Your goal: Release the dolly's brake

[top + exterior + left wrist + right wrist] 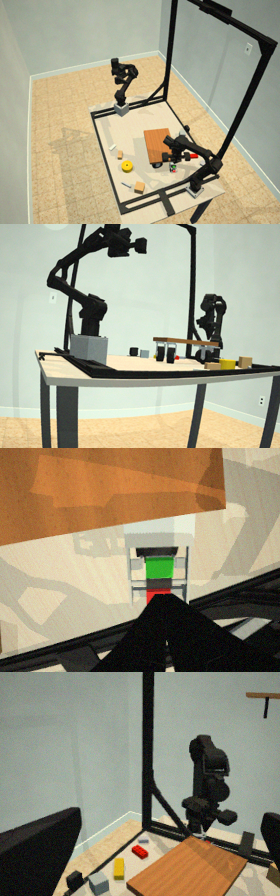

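Observation:
The dolly (158,144) has an orange wooden deck and black casters and stands right of the table's middle. Its brake pedal (172,168) sticks out at the deck's near corner. In the left wrist view the green end (158,568) lies toward the deck and the red end (158,595) is partly covered by my fingers. My left gripper (163,602) (176,159) is shut and empty. It points straight down a little above the pedal, beside the deck's corner. My right gripper (139,245) is open and empty, held high near its own base, far from the dolly.
A yellow cylinder (127,166), two wooden blocks (119,154) (139,187) and two small pale bars (112,147) (126,184) lie left of the dolly. A red brick (193,155), a grey cube (182,132) and a black cube (187,128) lie to its right. Black frame rails and posts border the table.

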`<state>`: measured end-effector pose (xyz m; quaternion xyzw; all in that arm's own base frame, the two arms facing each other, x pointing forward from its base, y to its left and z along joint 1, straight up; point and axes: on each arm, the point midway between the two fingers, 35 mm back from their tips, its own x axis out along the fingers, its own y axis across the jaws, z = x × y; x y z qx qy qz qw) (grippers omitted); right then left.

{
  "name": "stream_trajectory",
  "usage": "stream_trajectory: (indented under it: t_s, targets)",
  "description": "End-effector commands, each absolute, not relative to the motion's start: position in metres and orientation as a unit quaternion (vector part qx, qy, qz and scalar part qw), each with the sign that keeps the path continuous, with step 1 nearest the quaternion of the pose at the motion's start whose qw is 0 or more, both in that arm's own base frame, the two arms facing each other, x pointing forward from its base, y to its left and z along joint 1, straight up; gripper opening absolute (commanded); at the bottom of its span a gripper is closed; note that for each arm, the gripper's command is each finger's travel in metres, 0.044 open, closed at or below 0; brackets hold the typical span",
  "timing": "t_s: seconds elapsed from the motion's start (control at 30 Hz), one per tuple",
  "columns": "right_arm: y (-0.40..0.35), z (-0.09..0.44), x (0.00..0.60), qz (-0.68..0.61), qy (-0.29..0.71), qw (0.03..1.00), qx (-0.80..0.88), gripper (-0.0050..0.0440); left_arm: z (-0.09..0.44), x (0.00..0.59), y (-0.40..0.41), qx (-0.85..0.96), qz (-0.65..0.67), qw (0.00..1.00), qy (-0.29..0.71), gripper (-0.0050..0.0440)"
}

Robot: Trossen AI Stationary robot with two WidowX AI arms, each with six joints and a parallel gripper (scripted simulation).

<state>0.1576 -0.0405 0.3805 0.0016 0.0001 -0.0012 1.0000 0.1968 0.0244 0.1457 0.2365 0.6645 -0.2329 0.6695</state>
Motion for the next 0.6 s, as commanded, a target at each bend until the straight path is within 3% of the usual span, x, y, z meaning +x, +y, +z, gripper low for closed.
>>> stream_trajectory:
  t_s: [0.0,0.57]
  targets:
    - [-0.040,0.381,0.158,0.000,0.000,1.000,0.000,0.0440,0.141,0.195,0.024,0.236,-0.236,0.667,0.667,0.0000]
    - [-0.040,0.381,0.158,0.000,0.000,1.000,0.000,0.0440,0.118,0.195,0.024,0.236,-0.236,0.667,0.667,0.0000]
